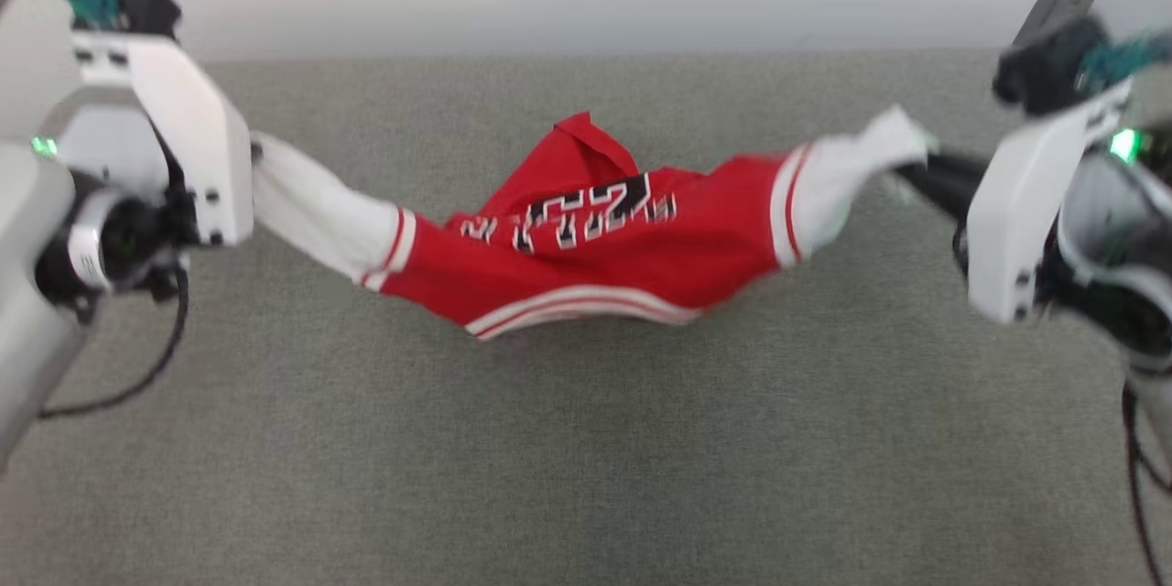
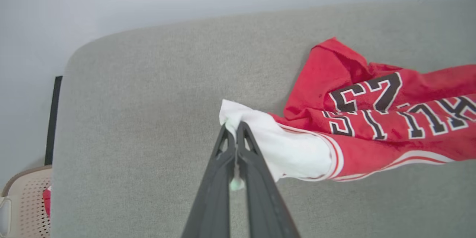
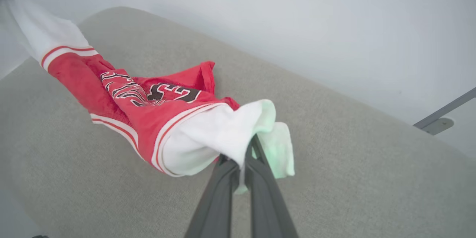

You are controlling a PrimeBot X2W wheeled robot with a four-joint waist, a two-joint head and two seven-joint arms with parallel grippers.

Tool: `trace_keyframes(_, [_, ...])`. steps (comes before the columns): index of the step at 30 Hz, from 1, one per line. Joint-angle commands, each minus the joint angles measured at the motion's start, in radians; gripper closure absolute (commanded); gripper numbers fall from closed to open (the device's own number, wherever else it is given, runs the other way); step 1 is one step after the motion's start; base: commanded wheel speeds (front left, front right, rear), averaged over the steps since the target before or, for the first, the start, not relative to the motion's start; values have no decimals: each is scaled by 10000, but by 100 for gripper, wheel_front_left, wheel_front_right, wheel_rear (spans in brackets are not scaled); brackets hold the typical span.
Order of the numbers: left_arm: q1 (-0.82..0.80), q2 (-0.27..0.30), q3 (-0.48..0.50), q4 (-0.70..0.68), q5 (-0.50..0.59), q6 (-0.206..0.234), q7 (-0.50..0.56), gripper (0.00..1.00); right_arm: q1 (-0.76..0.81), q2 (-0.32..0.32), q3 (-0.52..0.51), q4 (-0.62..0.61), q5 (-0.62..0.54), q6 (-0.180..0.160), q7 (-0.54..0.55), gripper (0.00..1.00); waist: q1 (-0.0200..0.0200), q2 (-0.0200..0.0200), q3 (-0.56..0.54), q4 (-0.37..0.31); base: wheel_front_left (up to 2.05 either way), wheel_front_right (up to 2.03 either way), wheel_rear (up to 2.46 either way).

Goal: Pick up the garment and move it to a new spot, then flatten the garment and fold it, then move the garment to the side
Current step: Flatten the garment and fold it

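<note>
The garment (image 1: 586,265), a red jersey with white sleeves, hangs stretched between the two hands over the grey fabric worktop (image 1: 586,476). Its middle sags low with the black lettering (image 1: 577,215) creased and facing up, and whether the lowest fold touches the surface cannot be told. The left hand (image 2: 233,128) is clamped tight on the end of one white sleeve (image 1: 311,211), and the right hand (image 3: 246,150) is pinched closed on the other sleeve (image 1: 842,174).

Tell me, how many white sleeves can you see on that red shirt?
2. One sleeve is pinched by the left gripper, the other sleeve by the right gripper.
</note>
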Motion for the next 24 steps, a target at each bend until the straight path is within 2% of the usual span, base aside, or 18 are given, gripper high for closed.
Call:
trace_keyframes(1, [-494, -91, 109, 36, 183, -95, 4, 100, -659, 85, -31, 223, 141, -3, -200, 100, 0, 0, -166, -105, 0, 0, 0])
trace_keyframes(7, [-1338, -321, 324, 411, 362, -268, -272, 100, -2017, 387, -40, 904, 212, -3, -817, 100, 0, 0, -416, -254, 0, 0, 0])
trace_keyframes(14, [-2384, -702, 572, 1167, 616, -498, -723, 100, -3710, 808, -118, 2438, -363, -3, -1831, 100, 0, 0, -625, -377, 0, 0, 0])
trace_keyframes(24, [-3693, -1188, 852, 2280, 1030, -760, -1617, 100, -5243, 1368, -312, 4265, -1065, -3, -2954, 100, 0, 0, -604, -456, 0, 0, 0])
